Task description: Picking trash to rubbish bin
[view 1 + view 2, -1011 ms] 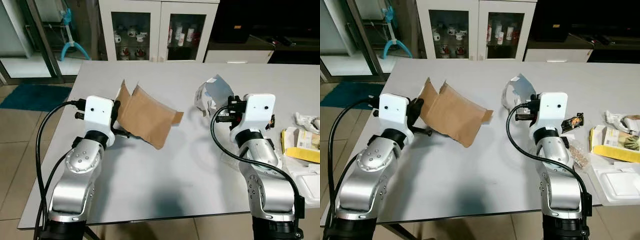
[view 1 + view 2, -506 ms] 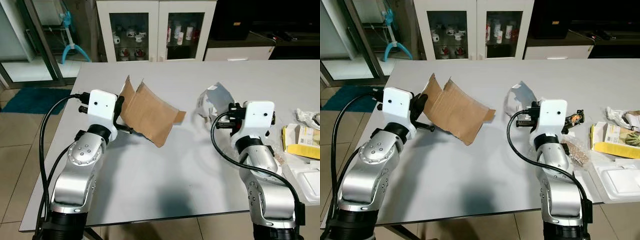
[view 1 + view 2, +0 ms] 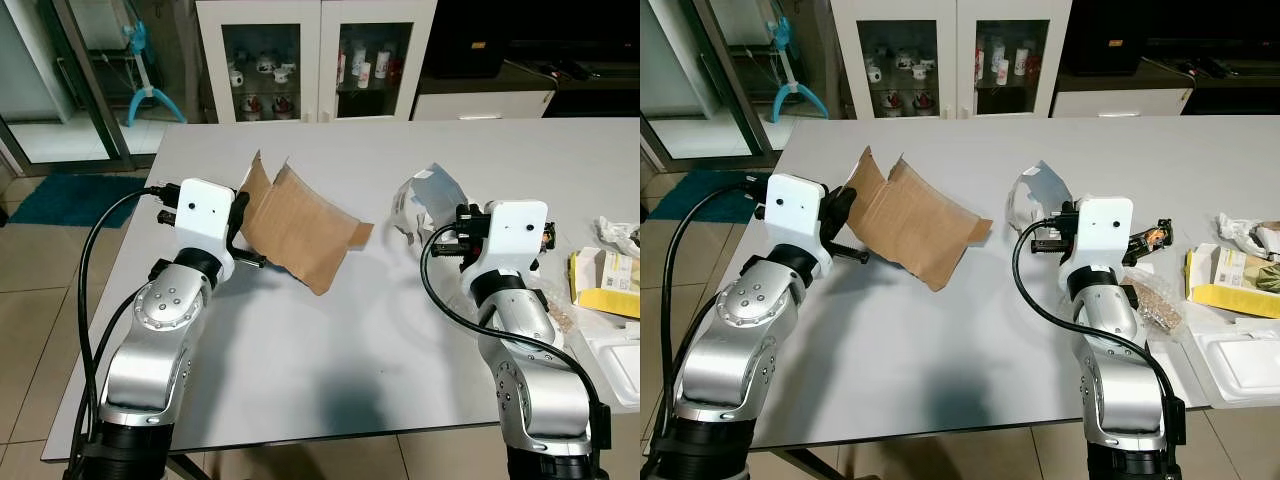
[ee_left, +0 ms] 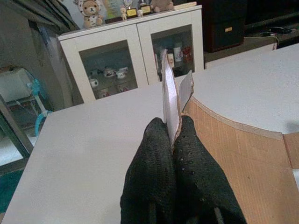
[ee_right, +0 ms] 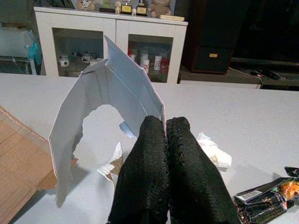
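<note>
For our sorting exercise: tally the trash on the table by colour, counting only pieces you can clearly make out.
Brown: 1, cardboard sheet
White: 4, torn paper box; two crumpled pieces; foam tray
Yellow: 1, carton
Dark: 1, snack wrapper
Clear: 1, bag of crumbs
Total: 8

head stereo overlooking table [image 3: 330, 330], wrist close-ups

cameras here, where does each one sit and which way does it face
Eye views: on the head, looking forward and down at the table; both silver arms show.
Left wrist view: along the left tool, shut on the cardboard.
Right wrist view: along the right tool, shut on the torn box.
Shared: every view shows the cabinet behind the table.
</note>
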Robot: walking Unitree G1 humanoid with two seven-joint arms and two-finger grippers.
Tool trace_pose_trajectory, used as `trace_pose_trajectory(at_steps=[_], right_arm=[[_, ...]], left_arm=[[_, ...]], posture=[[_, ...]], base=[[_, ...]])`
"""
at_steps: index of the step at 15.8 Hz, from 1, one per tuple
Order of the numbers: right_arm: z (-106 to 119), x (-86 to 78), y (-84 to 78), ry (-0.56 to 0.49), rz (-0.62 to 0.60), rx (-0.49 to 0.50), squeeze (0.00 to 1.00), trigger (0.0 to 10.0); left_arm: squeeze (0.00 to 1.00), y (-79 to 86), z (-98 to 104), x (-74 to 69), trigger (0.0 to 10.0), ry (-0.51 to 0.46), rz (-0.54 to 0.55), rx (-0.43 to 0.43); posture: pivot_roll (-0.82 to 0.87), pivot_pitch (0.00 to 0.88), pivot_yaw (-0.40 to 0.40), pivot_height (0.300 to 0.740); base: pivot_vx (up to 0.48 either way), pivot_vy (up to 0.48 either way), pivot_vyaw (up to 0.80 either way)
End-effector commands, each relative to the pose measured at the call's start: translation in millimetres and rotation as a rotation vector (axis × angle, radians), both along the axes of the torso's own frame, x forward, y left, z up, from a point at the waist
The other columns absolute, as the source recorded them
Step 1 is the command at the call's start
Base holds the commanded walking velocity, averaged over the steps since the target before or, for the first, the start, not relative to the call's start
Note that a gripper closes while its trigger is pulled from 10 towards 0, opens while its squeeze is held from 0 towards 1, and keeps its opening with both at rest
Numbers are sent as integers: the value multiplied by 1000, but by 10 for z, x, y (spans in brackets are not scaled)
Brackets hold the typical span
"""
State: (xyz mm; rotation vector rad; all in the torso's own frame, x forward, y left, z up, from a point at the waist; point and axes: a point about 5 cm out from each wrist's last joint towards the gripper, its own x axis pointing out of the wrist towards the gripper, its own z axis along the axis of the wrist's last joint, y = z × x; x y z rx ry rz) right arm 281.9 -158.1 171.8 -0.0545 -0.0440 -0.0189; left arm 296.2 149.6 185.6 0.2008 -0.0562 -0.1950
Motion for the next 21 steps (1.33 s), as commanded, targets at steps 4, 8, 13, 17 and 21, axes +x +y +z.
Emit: trace_pose_trajectory(at_steps=[4, 8, 13, 17, 21], right_arm=[[15, 15, -9, -9, -3, -1, 0, 10000], [-21, -2, 21, 8, 15, -1, 0, 10000], [6, 20, 1, 2, 12, -7, 0, 10000], [-27, -6, -24, 14, -11, -20, 0, 10000], [-128, -62, -96, 75, -71, -8, 0, 10000]], left_arm=[[0, -4, 20, 3, 10000, -5, -4, 5], [0, 0, 11, -4, 10000, -1, -8, 11], [0, -11, 12, 1, 10000, 1, -11, 8], [0, -23, 2, -4, 10000, 8, -19, 4], [0, -38, -117, -51, 10000, 63, -38, -44]], posture=[[-34, 0, 7, 740], [-39, 0, 4, 740], [-42, 0, 6, 740], [-45, 0, 14, 740], [-47, 0, 16, 740]], base=[[-257, 0, 0], [-278, 0, 0], [-294, 0, 0], [-288, 0, 0], [-62, 0, -400]])
